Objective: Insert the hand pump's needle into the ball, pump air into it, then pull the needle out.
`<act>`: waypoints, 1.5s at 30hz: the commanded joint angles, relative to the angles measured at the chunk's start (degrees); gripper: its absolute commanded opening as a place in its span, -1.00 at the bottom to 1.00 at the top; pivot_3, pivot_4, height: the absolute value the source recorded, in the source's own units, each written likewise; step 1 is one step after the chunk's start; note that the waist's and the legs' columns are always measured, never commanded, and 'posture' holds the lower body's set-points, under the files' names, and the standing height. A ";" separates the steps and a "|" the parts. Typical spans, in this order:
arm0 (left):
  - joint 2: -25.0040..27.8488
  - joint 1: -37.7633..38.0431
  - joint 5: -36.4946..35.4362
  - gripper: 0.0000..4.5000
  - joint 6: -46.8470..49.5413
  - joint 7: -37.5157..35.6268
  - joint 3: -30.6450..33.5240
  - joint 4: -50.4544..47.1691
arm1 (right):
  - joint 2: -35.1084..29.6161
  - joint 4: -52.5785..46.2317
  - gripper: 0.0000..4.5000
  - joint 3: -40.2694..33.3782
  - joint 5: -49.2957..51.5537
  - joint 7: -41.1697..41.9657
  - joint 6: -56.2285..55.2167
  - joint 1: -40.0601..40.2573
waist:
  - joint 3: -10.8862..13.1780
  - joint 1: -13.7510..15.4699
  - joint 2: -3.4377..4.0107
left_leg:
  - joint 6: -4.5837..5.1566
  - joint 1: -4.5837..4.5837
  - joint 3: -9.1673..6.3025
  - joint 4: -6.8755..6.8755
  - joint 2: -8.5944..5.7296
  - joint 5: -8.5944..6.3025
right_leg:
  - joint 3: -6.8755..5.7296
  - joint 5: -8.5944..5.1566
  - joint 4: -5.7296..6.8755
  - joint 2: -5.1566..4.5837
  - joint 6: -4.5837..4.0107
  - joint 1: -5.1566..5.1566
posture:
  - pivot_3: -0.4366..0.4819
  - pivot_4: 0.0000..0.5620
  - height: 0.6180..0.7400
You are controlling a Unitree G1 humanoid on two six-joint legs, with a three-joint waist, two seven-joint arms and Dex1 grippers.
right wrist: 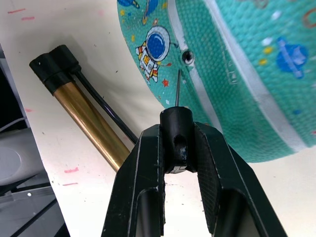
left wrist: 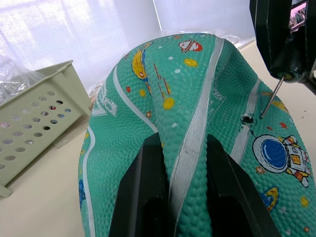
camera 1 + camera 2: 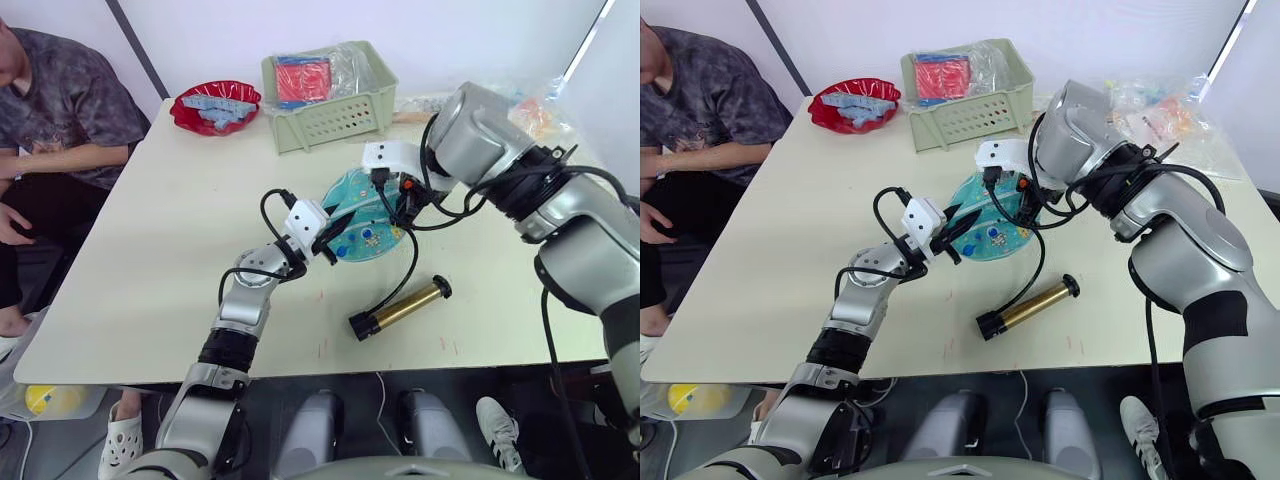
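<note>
Teal and pebbled, the deflated-looking rubber ball (image 2: 197, 123) with white seam lines and cartoon astronaut prints is sitting near the middle of the pale table (image 3: 150, 260), pinched along a raised fold by the left gripper (image 2: 185, 163), whose two black fingers are pressing in from either side of a white seam. Closing in from the opposite side, the right gripper (image 1: 178, 143) is clamping the black fitting at the hose tip, and the thin metal needle (image 1: 177, 88) is pointing from that fitting toward the small dark valve hole (image 1: 187, 57), its tip hanging just short of the hole and slightly to one side. Judging by both wrist views, the needle's long axis is running close to, but not quite through, the hole, so the coming push appears to call for a small sideways correction before going straight in. Lying loose on the table nearer the robot, the short brass hand pump (image 3: 400, 309) with black end caps is resting well apart from both grippers, its thin black hose (image 3: 408, 262) curving up to the right gripper. How deep the valve runs is hidden, and the head views are too crowded by arms and cables to make out the needle.
</note>
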 commanded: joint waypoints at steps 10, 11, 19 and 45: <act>-0.10 1.41 1.62 -0.85 0.87 -1.53 -2.63 2.91 | 0.46 -0.42 -0.84 -2.86 -1.18 0.66 -0.22 -1.11 | 0.00 0.01 0.00 | -0.01 0.01 -0.01 0.00 0.00 0.01 | 0.00 0.00 0.01 0.00 0.00 0.00 | -0.05 -0.47 0.96; -0.09 1.43 1.65 -0.85 0.81 -1.54 -2.64 3.02 | 0.54 -0.29 -0.84 -3.05 -1.20 0.68 -0.30 -1.26 | 0.00 0.01 0.00 | -0.01 0.01 0.00 0.00 0.00 0.01 | 0.00 0.00 0.01 0.00 0.00 0.00 | -0.05 -0.47 0.96; -0.16 1.55 1.67 -0.85 0.75 -1.51 -2.71 3.11 | 1.13 0.52 -0.84 -4.10 -1.86 0.91 -0.85 -1.60 | 0.00 0.01 0.00 | -0.01 0.01 -0.01 0.00 0.00 0.01 | 0.00 0.00 0.01 0.00 0.00 0.00 | -0.05 -0.47 0.96; -0.36 2.10 1.86 -0.85 0.82 -1.33 -3.08 2.37 | 4.40 4.41 -0.84 -5.22 -4.32 -1.12 -2.28 -1.16 | -0.01 -0.11 0.01 | -0.03 0.07 -0.01 0.01 -0.04 0.02 | 0.01 0.00 0.05 0.01 0.00 0.01 | -0.05 -0.47 0.96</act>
